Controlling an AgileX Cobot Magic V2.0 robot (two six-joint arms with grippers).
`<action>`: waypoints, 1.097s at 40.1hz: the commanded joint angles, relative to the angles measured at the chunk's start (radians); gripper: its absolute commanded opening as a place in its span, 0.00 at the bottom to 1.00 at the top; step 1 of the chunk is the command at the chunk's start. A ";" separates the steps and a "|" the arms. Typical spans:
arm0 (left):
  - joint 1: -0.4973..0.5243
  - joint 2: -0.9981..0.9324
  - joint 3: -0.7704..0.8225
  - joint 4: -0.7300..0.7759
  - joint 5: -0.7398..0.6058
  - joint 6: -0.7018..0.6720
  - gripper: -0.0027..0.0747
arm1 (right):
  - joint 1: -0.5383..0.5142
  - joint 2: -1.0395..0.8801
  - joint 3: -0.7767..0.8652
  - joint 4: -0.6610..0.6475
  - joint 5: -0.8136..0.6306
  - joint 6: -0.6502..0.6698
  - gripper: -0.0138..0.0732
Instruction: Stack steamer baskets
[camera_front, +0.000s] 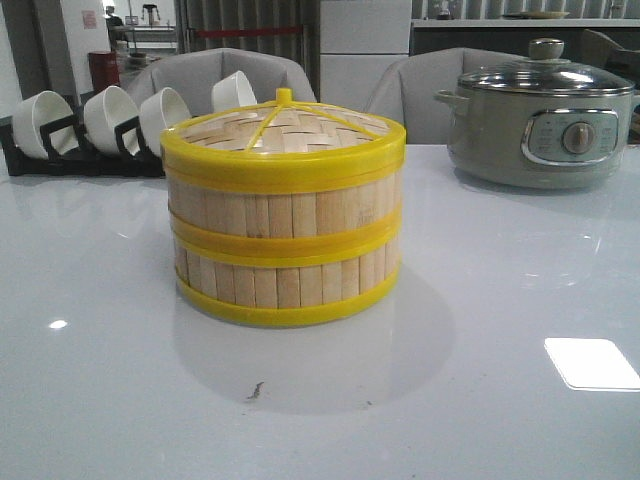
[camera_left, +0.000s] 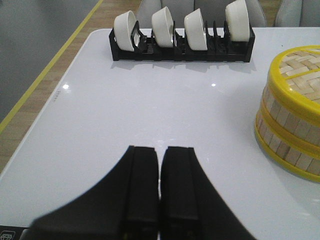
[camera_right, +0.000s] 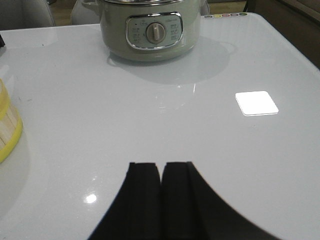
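Two steamer baskets stand stacked in the middle of the white table: the upper basket (camera_front: 285, 205) sits on the lower basket (camera_front: 285, 282), and a woven yellow-rimmed lid (camera_front: 285, 130) covers the top. The stack also shows in the left wrist view (camera_left: 292, 115), and its edge shows in the right wrist view (camera_right: 7, 127). My left gripper (camera_left: 161, 150) is shut and empty, above bare table well apart from the stack. My right gripper (camera_right: 160, 166) is shut and empty over bare table on the other side. Neither gripper shows in the front view.
A black rack (camera_front: 70, 150) with several white bowls (camera_front: 110, 115) stands at the back left; it also shows in the left wrist view (camera_left: 180, 47). A grey-green electric pot (camera_front: 540, 120) with a glass lid stands at the back right. Grey chairs stand behind the table.
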 joint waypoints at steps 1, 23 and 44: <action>-0.007 0.010 -0.025 0.011 -0.088 -0.010 0.16 | -0.006 0.005 -0.028 -0.008 -0.082 -0.013 0.23; 0.019 -0.070 0.438 -0.208 -0.924 -0.012 0.16 | -0.006 0.005 -0.028 -0.008 -0.082 -0.013 0.23; 0.147 -0.388 0.675 -0.211 -0.883 -0.012 0.16 | -0.006 0.005 -0.028 -0.008 -0.082 -0.013 0.23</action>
